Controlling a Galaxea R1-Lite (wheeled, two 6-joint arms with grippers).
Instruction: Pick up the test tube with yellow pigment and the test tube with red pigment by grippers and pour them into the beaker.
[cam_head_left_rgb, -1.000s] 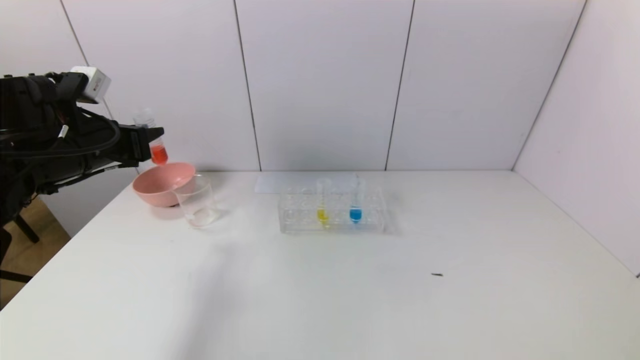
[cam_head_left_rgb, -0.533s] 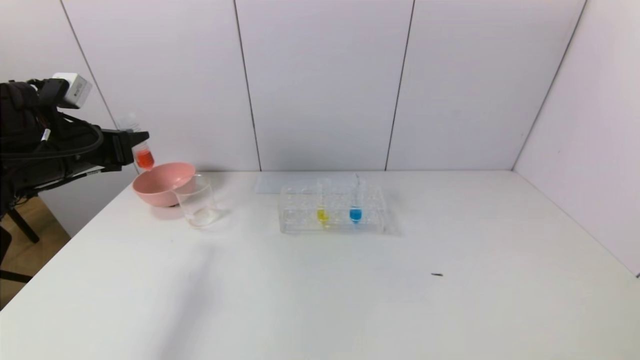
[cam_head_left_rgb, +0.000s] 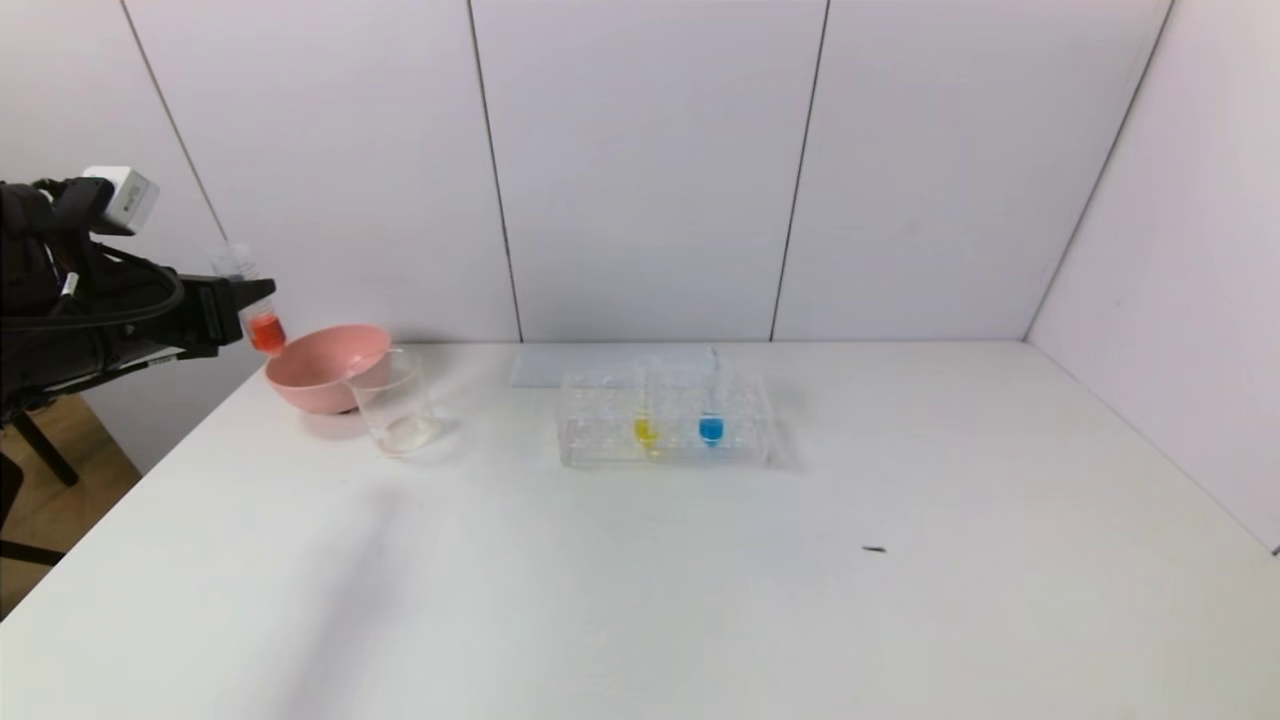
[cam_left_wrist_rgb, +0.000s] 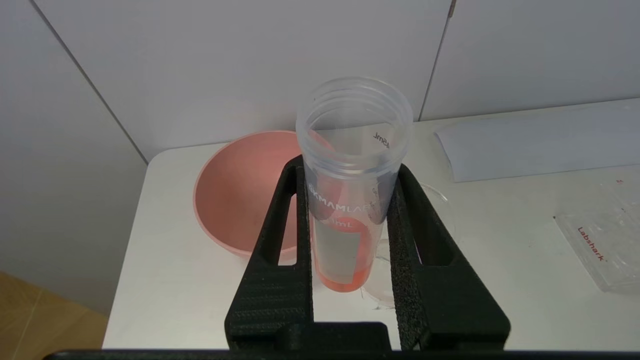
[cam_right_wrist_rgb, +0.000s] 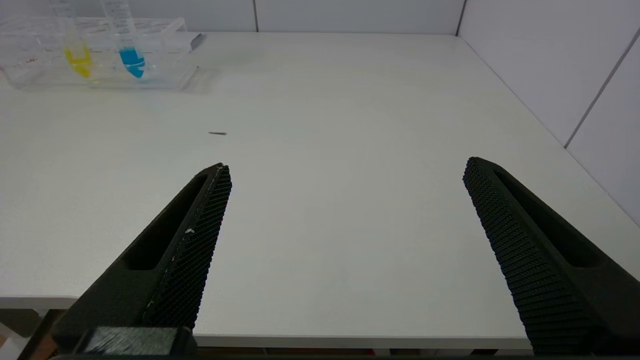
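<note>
Gripping the test tube with red pigment (cam_head_left_rgb: 255, 305), the left pincer (cam_head_left_rgb: 245, 300) hangs above the desk (cam_head_left_rgb: 640, 580), left of the pink bowl (cam_head_left_rgb: 320, 365) and the beaker (cam_head_left_rgb: 392, 402). The left wrist view shows the jaws clamping the tube. The right pincer (cam_right_wrist_rgb: 345, 220) is spread wide; the test tube with yellow pigment (cam_right_wrist_rgb: 75, 47) stands in the rack (cam_right_wrist_rgb: 165, 55).

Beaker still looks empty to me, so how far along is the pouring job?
Nothing poured: the beaker holds no colour. In hand: the left gripper grips the red tube, liquid inside, beside the pink bowl. Left: the yellow tube in the rack; right gripper open.
</note>
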